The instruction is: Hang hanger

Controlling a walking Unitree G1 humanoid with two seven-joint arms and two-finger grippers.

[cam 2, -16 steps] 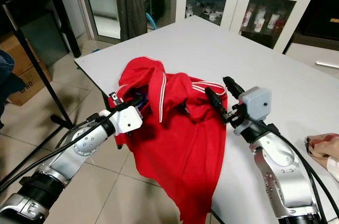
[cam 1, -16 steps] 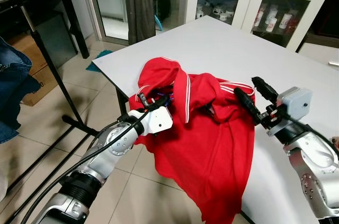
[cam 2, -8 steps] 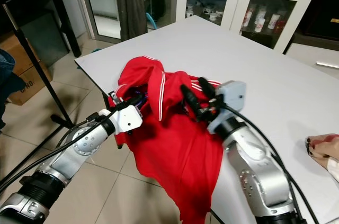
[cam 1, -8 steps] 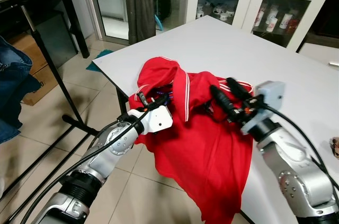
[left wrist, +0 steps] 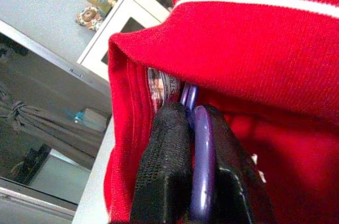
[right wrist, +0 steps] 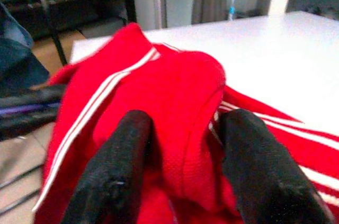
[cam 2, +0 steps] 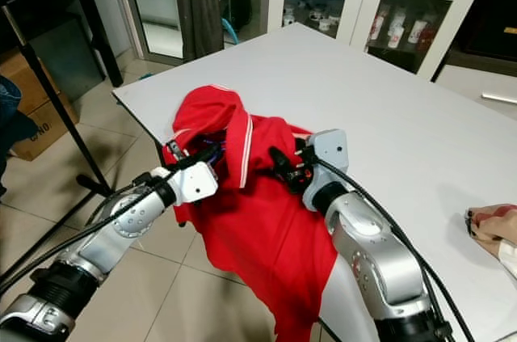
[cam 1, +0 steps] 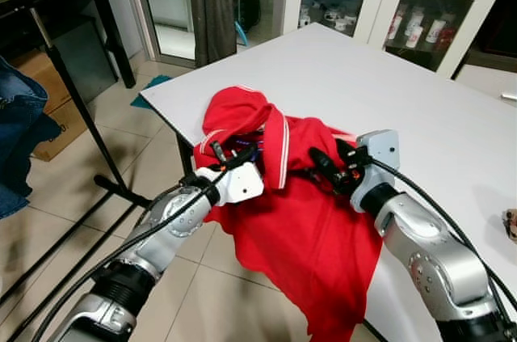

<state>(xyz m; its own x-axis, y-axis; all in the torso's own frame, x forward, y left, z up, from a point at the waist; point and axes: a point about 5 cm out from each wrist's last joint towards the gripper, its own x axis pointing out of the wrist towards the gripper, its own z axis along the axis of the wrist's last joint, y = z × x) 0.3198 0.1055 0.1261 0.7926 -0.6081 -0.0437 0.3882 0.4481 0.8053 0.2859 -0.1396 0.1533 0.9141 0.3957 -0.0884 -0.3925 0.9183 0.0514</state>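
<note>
A red polo shirt (cam 1: 307, 229) with white-striped collar lies bunched on the near corner of the white table (cam 1: 388, 91), its lower part hanging over the edge. My left gripper (cam 1: 234, 153) is at the collar, shut on a purple hanger (left wrist: 202, 155) whose hook pokes out of the neck opening. In the left wrist view the black fingers (left wrist: 161, 176) pinch the purple bar. My right gripper (cam 2: 289, 161) rests on the shirt just right of the collar, open; its two fingers (right wrist: 119, 166) straddle a raised fold of the red shirt (right wrist: 180, 91).
A black garment rack pole (cam 1: 73, 91) slants across the floor on the left, with jeans (cam 1: 20, 132) hanging beside it. A white glass-door cabinet (cam 1: 388, 2) stands behind the table. A pinkish cloth (cam 2: 489, 225) lies at the table's right edge.
My right gripper has swung left across the shirt, from the table side to beside the collar. The collar bunch has shifted slightly left. The left gripper keeps its hold.
</note>
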